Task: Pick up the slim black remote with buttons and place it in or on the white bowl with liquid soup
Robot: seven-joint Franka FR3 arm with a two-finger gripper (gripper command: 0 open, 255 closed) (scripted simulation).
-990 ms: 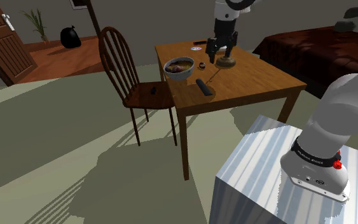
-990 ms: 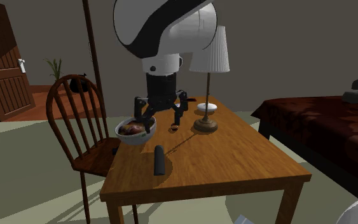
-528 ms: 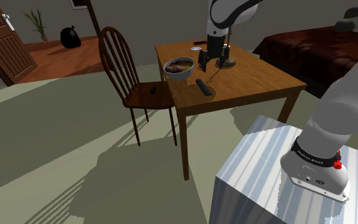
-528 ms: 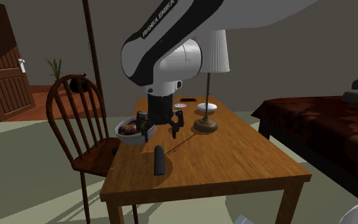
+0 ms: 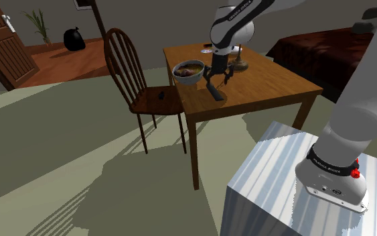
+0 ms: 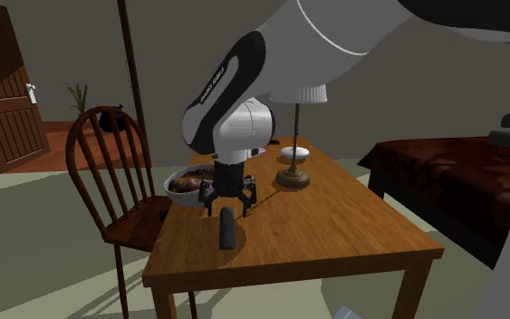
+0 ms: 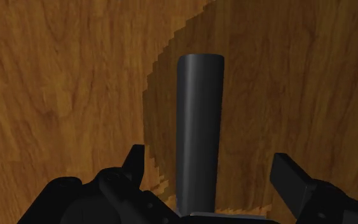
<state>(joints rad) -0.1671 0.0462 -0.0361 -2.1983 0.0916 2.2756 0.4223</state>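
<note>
The robot's white arm [image 5: 230, 23] reached down over the wooden desk [image 6: 334, 227] with its jaws spread wide above the slim black remote [image 6: 226, 228]. The remote lay flat on the desk, left of centre in the second exterior view. In the wrist view the remote [image 7: 199, 127] ran lengthwise between the two black fingers [image 7: 292, 181], with bare wood on either side of it, so neither finger touched it and nothing was held. In the second exterior view the jaws hung low over the remote's far end.

The white bowl [image 6: 185, 188], holding brownish contents, sat on the desk just behind and to the left of the remote in that view. It stood close beside the arm's wrist. In the shoulder view the bowl [image 5: 188, 72] stood upper centre of the frame, with the remote [image 5: 213, 92] just to its lower right.

A table lamp [image 6: 294, 136] with a pale shade and a small white dish [image 6: 294, 152] stood farther back on the desk. A wooden chair [image 6: 108, 172] was at the desk's left side. A bed [image 6: 461, 172] with a dark red cover filled the right of the frame. The stand [image 5: 274, 181] showed at the lower right of the shoulder view.
</note>
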